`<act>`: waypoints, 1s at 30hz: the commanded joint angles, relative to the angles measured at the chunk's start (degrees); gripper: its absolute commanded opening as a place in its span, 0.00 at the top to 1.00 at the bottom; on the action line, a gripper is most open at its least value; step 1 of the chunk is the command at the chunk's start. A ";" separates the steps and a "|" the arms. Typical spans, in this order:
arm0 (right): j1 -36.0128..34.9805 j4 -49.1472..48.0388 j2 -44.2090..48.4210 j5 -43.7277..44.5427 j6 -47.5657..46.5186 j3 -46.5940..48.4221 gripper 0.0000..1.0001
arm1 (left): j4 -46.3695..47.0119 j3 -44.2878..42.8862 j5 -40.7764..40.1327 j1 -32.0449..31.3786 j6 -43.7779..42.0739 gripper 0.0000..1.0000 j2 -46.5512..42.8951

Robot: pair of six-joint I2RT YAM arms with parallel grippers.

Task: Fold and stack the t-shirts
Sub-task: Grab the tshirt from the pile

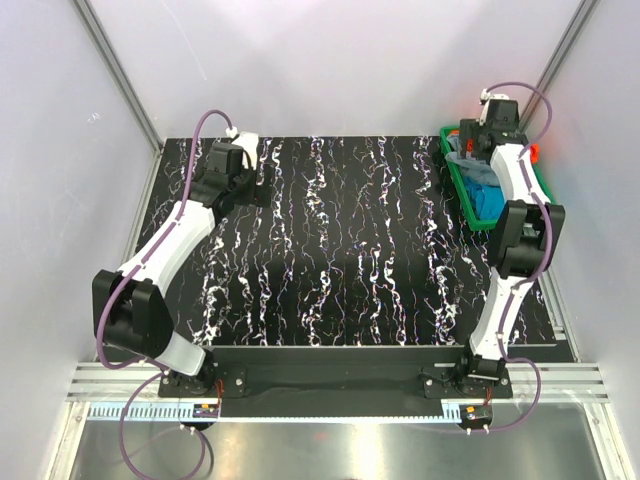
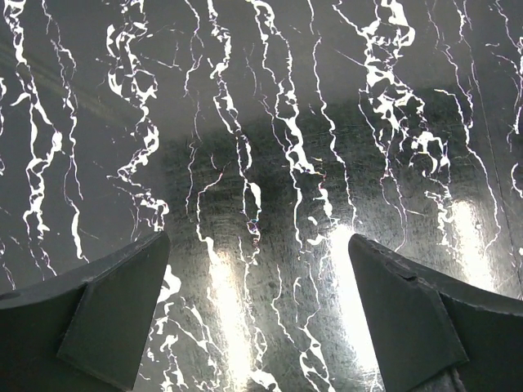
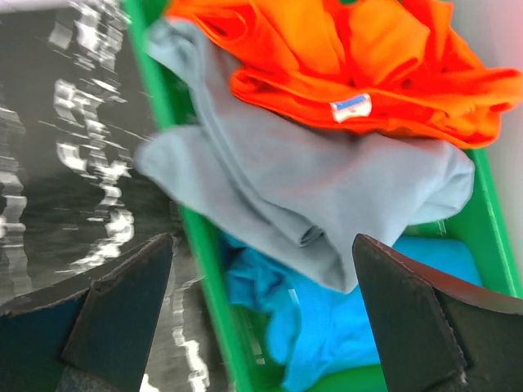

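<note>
Two grippers, both with fingers spread wide and nothing between them. The right gripper (image 3: 263, 241) hangs over the tray (image 3: 204, 253) at the table's far right corner, its fingers (image 3: 122, 310) apart above the heap of shirts. The grey shirt (image 3: 327, 188) is nearest below it, crumpled. Its long axis runs in the right wrist view from upper left to lower right, and its left end spills over the tray's left wall toward the table. The other end bunches into a fold near the tray's right wall. The orange shirt (image 3: 351, 57) lies beyond it, at the tray's far end, rumpled and stretched across the tray's width, touching the grey one along its near edge. A small white label (image 3: 350, 106) sits on that edge. The teal shirt (image 3: 327, 318) lies lowest, under the grey one, showing at the near end of the tray; which way it points cannot be told. None is folded. The left gripper (image 2: 257, 241) hangs on the far left side, well apart from the tray, its fingers (image 2: 114, 310) spread above bare table (image 2: 261, 122). From above, the tray (image 1: 466, 205) is long and narrow and runs away from the arms, with the right arm reaching over it. The table is black with white marbled veins and glints under the light. Pale walls (image 1: 330, 60) close it in on three sides, with metal posts (image 1: 115, 70) at the back corners.
</note>
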State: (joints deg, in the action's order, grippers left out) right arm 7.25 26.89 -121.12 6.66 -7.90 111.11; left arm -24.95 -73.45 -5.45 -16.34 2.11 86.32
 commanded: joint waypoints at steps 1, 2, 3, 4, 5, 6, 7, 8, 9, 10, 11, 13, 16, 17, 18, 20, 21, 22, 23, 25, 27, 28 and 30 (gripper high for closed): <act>-0.13 -3.76 -2.09 6.95 -5.96 1.04 0.00 | 1.22 -0.90 1.76 -0.10 -1.67 0.01 -0.72; -0.04 -4.91 -2.80 8.19 -7.20 0.86 0.00 | 1.05 -1.08 1.85 -0.10 -1.67 0.01 -0.63; 0.05 -6.58 -3.41 10.63 -8.35 1.21 0.00 | 0.96 -1.17 2.20 -0.10 -1.67 0.01 -0.46; 0.14 -7.29 -4.90 12.05 -9.92 1.65 0.00 | 0.78 -1.26 2.55 -0.10 -1.67 0.01 -0.37; 0.31 -7.73 -5.61 13.20 -10.46 2.18 0.00 | 0.69 -1.26 2.90 -0.10 -1.67 0.01 -0.19; 0.40 -8.78 -6.23 14.77 -10.90 2.53 0.00 | 0.69 -1.34 3.77 -0.10 -1.67 0.01 -0.10; 0.49 -9.31 -6.76 15.05 -11.95 2.36 0.00 | 0.60 -1.43 4.22 -0.10 -1.32 0.01 -0.02; 0.49 -9.84 -7.11 15.92 -12.66 2.18 0.01 | 0.60 -1.52 4.83 -0.10 -1.14 0.01 0.07; 0.49 -10.80 -7.55 16.72 -13.19 1.57 0.02 | 0.60 -1.52 5.10 -0.10 -0.71 0.01 0.07; 0.58 -11.68 -7.81 17.59 -14.06 1.13 0.07 | 0.52 -1.61 5.10 -0.10 -0.62 0.01 0.16; 0.58 -12.30 -7.82 18.91 -14.59 0.60 0.16 | 0.52 -1.78 5.10 -0.10 -0.62 0.01 0.25; 0.58 -15.10 -7.55 21.02 -15.04 -1.07 0.79 | 0.34 -2.05 5.10 -0.10 -0.79 0.01 0.16; 0.58 -14.95 -5.46 21.21 -14.08 -0.99 0.93 | 0.34 -1.96 5.10 -0.10 -0.97 0.01 0.16; 0.58 -13.90 -4.57 19.99 -12.94 -0.37 0.93 | 0.51 -1.61 5.10 -0.10 -0.97 0.01 0.16; 0.49 -11.19 -2.82 19.54 -11.45 1.46 0.93 | 0.60 -1.43 5.10 -0.10 -0.79 0.01 0.16; -0.04 -8.28 -0.62 17.88 -6.96 3.66 0.95 | 1.22 -0.91 5.19 -0.10 -0.79 0.01 0.25; -0.56 -7.13 2.44 15.86 -6.17 4.37 0.96 | 1.31 -0.64 5.10 -0.10 -1.05 0.01 0.34; -1.09 -6.95 4.21 14.80 -5.47 4.29 0.97 | 1.31 -0.64 5.10 -0.10 -1.40 0.01 0.42; -2.57 -7.03 6.05 13.48 -5.55 3.86 0.98 | 1.39 -0.73 5.10 -0.10 -1.67 0.01 0.51; -3.90 -6.86 11.14 10.23 -5.11 2.89 1.00 | 2.09 -0.99 4.49 -0.10 -1.67 0.01 0.77; -5.83 -6.16 13.88 8.12 -4.32 2.45 1.00 | 2.71 -2.13 1.43 -0.10 -1.76 0.01 1.74; -6.54 -6.15 16.33 7.68 -4.14 2.27 1.00 | 2.89 -2.57 0.63 -0.10 -1.76 0.01 2.26; -8.81 -6.24 19.67 6.01 -4.14 1.66 1.00 | 2.72 -4.06 -0.43 -0.10 -1.67 0.01 3.49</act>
State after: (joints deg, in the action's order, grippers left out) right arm 2.50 23.68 -111.90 17.39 -13.82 110.69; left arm -25.15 -74.13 -3.05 -16.34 1.26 88.12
